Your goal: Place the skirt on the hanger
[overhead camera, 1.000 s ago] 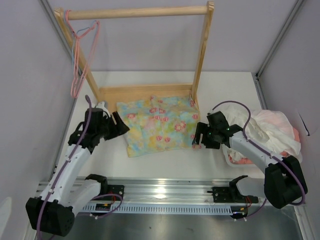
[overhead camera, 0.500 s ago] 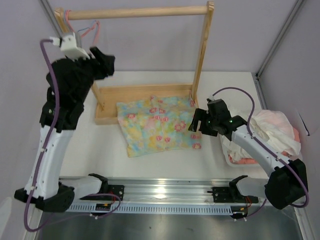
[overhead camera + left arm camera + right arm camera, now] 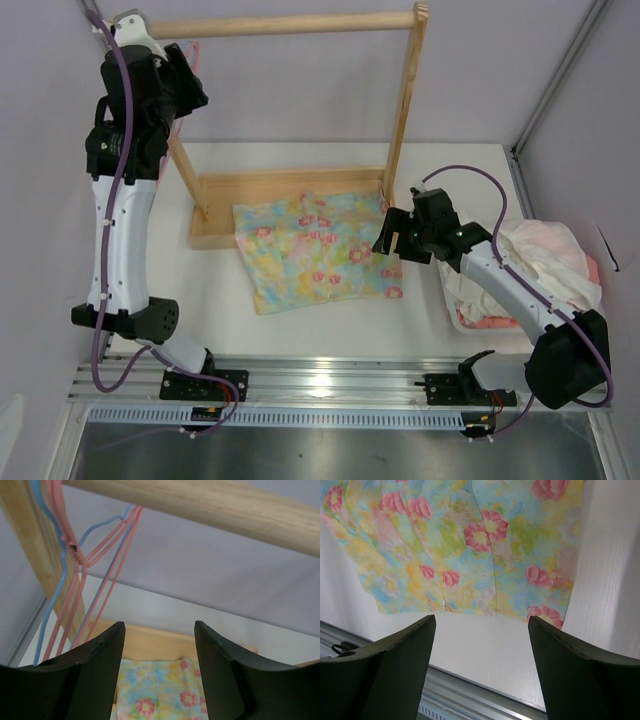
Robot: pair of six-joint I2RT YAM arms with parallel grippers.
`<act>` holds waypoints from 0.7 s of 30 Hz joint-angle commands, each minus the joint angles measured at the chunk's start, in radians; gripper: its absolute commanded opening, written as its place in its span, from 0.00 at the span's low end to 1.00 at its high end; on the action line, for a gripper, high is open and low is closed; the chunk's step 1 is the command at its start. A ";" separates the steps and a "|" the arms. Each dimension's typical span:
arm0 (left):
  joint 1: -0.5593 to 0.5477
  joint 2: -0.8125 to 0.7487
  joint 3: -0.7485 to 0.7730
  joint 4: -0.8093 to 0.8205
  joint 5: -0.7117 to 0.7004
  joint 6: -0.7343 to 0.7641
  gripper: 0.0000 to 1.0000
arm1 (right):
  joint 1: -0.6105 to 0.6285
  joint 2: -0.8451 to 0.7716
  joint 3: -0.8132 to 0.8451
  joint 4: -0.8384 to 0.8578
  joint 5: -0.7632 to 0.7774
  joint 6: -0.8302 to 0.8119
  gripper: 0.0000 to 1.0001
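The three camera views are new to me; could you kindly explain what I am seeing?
Two robot arms with two-finger grippers stand at a white table. One picture looks down from above; two come from wrist cameras. A pastel floral cloth skirt lies flat on the table, near a white-and-pink clothes heap. The left gripper, open, is raised near a thin pink wire hanger on the wooden rail. The right gripper hovers open at the skirt's edge. Nothing is held.

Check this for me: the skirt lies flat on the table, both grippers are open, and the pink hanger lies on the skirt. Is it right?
One thing is wrong: the pink hanger hangs from the wooden rail, not on the skirt; the left wrist view shows it. The rest is right.
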 commanded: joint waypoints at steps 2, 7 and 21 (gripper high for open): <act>0.052 -0.035 0.041 -0.036 0.021 0.014 0.63 | -0.002 0.007 0.039 0.020 -0.022 -0.013 0.81; 0.093 -0.032 0.027 -0.061 0.058 0.008 0.63 | 0.003 0.006 0.019 0.037 -0.028 -0.003 0.81; 0.147 -0.012 -0.001 -0.046 0.081 0.010 0.62 | 0.004 0.009 0.014 0.032 -0.030 -0.006 0.81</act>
